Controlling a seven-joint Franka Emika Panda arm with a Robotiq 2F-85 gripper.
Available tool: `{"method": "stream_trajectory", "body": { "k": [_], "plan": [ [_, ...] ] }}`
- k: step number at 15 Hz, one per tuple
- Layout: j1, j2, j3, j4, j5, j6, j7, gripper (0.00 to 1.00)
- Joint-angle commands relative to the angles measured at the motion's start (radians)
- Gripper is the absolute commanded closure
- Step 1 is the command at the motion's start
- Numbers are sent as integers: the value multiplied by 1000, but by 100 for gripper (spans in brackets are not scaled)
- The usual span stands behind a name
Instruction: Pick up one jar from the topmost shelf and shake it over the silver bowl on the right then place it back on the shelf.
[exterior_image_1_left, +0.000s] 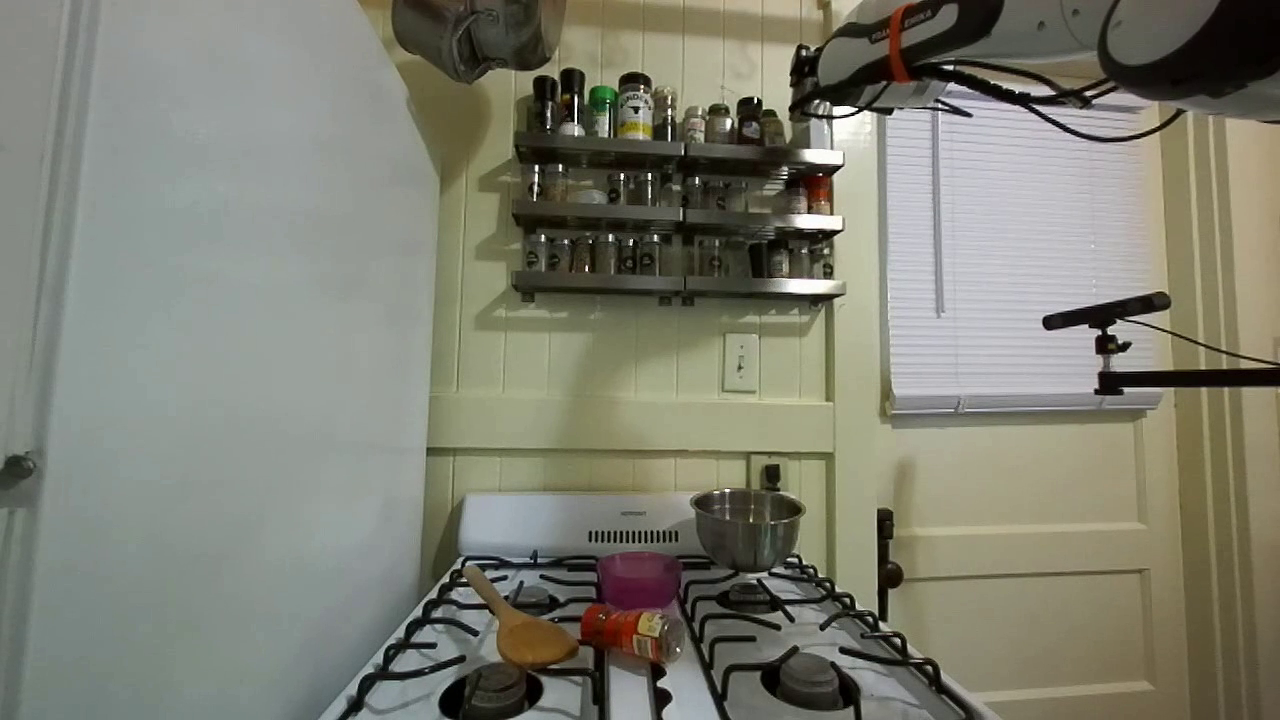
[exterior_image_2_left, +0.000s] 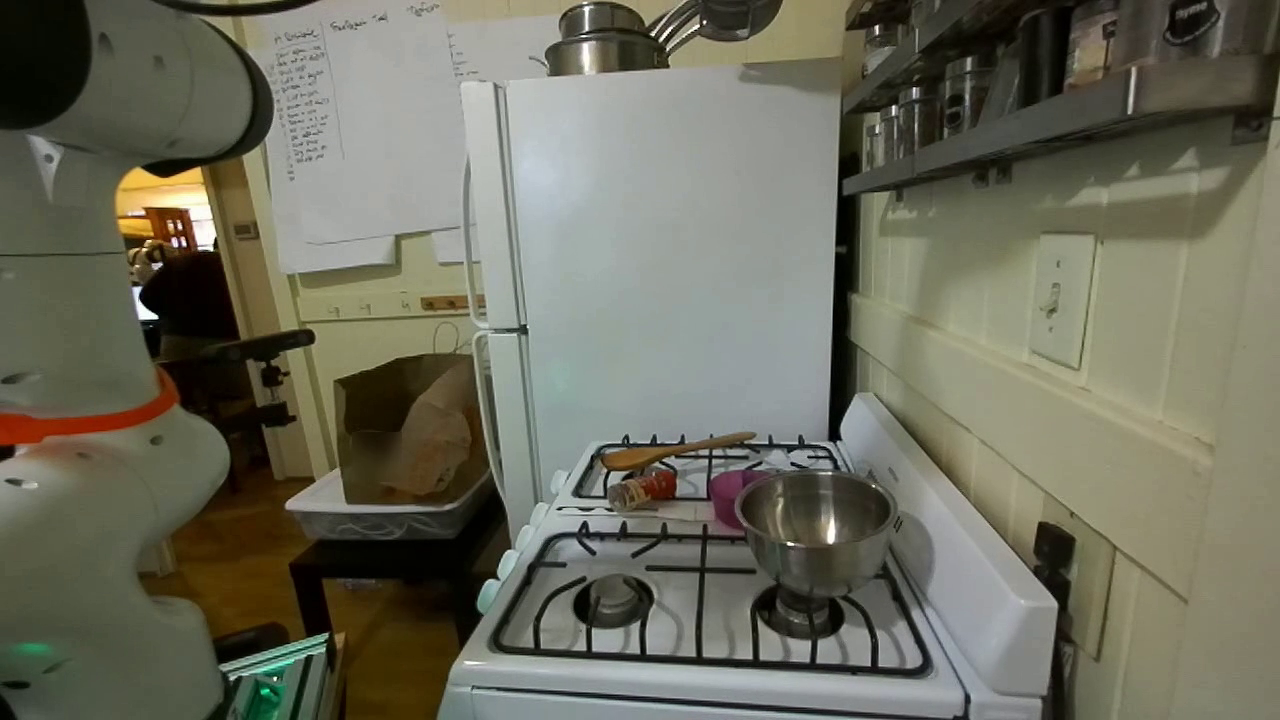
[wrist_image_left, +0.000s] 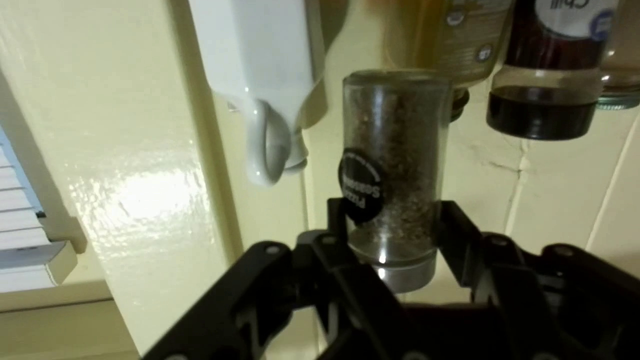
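My gripper (wrist_image_left: 392, 215) is shut on a clear glass jar (wrist_image_left: 407, 165) with brown seasoning, a black round label and a silver lid. The wrist picture stands upside down, so the jar looks inverted, lid down. In an exterior view the gripper (exterior_image_1_left: 805, 80) is in front of the right end of the topmost shelf (exterior_image_1_left: 765, 157); the held jar cannot be made out there. Other jars stand on that shelf. The silver bowl (exterior_image_1_left: 748, 532) is at the back right of the stove, far below, and also shows in an exterior view (exterior_image_2_left: 818, 545).
A white bottle (wrist_image_left: 255, 55) and a dark jar (wrist_image_left: 555, 65) are near the held jar. The stove holds a pink bowl (exterior_image_1_left: 638, 580), a lying red jar (exterior_image_1_left: 635, 633) and a wooden spoon (exterior_image_1_left: 530, 640). Pots (exterior_image_1_left: 480, 35) are high left; a camera (exterior_image_1_left: 1105, 311) is at right.
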Motion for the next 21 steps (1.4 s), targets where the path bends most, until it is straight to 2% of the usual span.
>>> {"method": "stream_trajectory", "body": {
  "k": [1, 2, 3, 6, 9, 12, 13, 15, 16, 18, 21],
  "plan": [
    [7, -89, -8, -37, -75, -64, 21, 77],
    [19, -146, 17, -88, -24, -118, -31, 77],
    [42, -203, 46, -140, 72, -170, -99, 77],
    [93, -291, 56, -177, 209, -277, -144, 77],
    [178, -387, 32, -245, 373, -377, -220, 77],
    [266, -473, -20, -347, 534, -460, -329, 77],
    [319, -500, -57, -381, 558, -490, -350, 77],
    [366, -541, -91, -422, 609, -571, -379, 77],
    [321, -467, -64, -346, 540, -512, -328, 52],
    [352, -499, -88, -378, 568, -548, -347, 52],
    [361, -514, -91, -395, 572, -549, -347, 52]
  ]
}}
